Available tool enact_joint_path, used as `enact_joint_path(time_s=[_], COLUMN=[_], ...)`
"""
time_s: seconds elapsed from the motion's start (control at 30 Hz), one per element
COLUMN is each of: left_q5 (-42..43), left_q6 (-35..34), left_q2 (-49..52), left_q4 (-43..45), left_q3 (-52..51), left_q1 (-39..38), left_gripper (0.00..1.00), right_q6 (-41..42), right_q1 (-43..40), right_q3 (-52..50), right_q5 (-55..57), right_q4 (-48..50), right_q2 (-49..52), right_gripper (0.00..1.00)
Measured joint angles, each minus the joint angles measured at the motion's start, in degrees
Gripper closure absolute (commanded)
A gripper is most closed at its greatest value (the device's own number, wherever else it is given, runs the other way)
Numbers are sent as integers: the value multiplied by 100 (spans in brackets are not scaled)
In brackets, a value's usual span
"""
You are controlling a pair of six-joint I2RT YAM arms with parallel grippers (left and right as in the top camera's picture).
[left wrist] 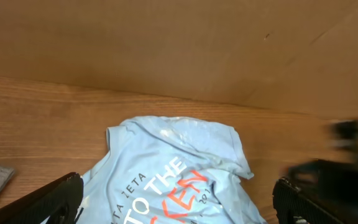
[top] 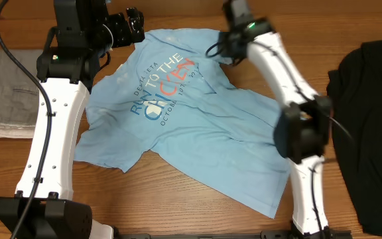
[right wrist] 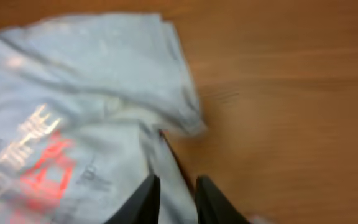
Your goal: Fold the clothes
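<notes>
Lying nearest the arm bases, a light blue T-shirt (top: 178, 126) spreads rumpled and print-up over the middle of the wooden surface (top: 197, 212). Dark blue and orange-red lettering runs diagonally across it.

A grey folded garment (top: 8, 99) sits to the left, just beside the shirt's edge. A black garment (top: 370, 119) is heaped at the right edge, apart from the shirt.

Farther on, the right hand (right wrist: 176, 193) is above the shirt's far right corner. Its fingers stand close, with a narrow gap and the blue cloth lying well below that gap. The cloth is not clamped.

The left hand (left wrist: 179, 193) hovers at the shirt's far left edge, fingers spread wide and holding nothing.

Beyond lie bare wood and then a brown board (left wrist: 179, 43).
</notes>
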Motion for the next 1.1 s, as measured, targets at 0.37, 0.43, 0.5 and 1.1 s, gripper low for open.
enact_joint_path(time_s=[0.37,0.43,0.5,1.1], left_q5=[0,2,2,0], left_q6=[0,0,0,0], left_q2=[0,2,4,7], left_q4=[0,0,0,0], left_q3=[-2,-2,0,-2], left_q1=[0,0,0,0], left_gripper=[0,0,0,0], right_q6=[807,820,855,535], right_q1=[-1934,-2190,-2411,-3858], right_q3=[205,-170,-662,-4013], right_q5=[-295,-424,-529,-1635], right_q4=[-3121,-3101,-3062,-1650], right_q2=[-1991,-1864,-1725,-1604], right_gripper=[72,78,80,58])
